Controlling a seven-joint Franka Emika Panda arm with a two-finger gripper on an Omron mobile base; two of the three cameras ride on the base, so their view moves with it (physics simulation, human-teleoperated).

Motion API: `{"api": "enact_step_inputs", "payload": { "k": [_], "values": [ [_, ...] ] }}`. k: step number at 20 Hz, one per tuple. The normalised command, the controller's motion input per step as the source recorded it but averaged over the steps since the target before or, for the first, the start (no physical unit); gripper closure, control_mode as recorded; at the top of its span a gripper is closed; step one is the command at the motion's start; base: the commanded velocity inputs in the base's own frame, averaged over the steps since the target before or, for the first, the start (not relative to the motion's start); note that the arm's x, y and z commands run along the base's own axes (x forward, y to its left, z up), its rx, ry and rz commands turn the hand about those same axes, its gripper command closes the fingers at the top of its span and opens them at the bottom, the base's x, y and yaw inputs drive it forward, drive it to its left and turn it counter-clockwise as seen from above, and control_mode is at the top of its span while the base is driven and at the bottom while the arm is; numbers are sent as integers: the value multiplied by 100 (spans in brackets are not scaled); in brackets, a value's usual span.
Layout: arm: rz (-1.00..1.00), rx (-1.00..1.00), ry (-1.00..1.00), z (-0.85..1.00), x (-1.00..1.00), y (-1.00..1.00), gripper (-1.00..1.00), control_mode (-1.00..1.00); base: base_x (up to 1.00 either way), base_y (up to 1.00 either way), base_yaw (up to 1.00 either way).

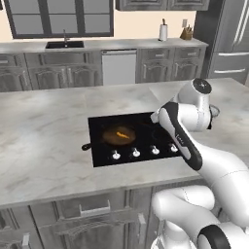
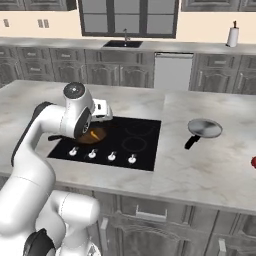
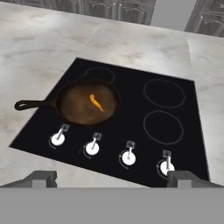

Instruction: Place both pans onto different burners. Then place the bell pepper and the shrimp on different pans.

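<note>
My hand hangs with its jaws spread wide and nothing between them, above the front edge of the cooktop. Below and ahead of it to the left, the skillet sits on a front burner ring's neighbour, with the shrimp lying inside it. The steel pan rests on the worktop, well off to my hand's right, beyond the cooktop's edge.

As I judge it, that pan comes next: I should swing right, come down over its black handle with jaws across it, grip firmly, lift level, and set it centred on a free ring apart from the skillet.

Count: two pans, one shrimp, four burner rings, four knobs. A red bit at the far right edge may be the pepper; I cannot tell.
</note>
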Motion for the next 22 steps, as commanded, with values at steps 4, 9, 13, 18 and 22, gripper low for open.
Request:
{"api": "enact_step_inputs", "payload": {
  "k": [4, 9, 13, 18, 22],
  "values": [
    [0, 0, 0, 0, 0, 0, -100, 100, 0, -45, 0],
    [0, 0, 0, 0, 0, 0, -100, 100, 0, -45, 0],
    [0, 0, 0, 0, 0, 0, -100, 100, 0, -46, 0],
    [0, 0, 0, 0, 0, 0, -100, 100, 0, -45, 0],
    [0, 0, 0, 0, 0, 0, -100, 100, 0, -43, 0]
  ]
}}
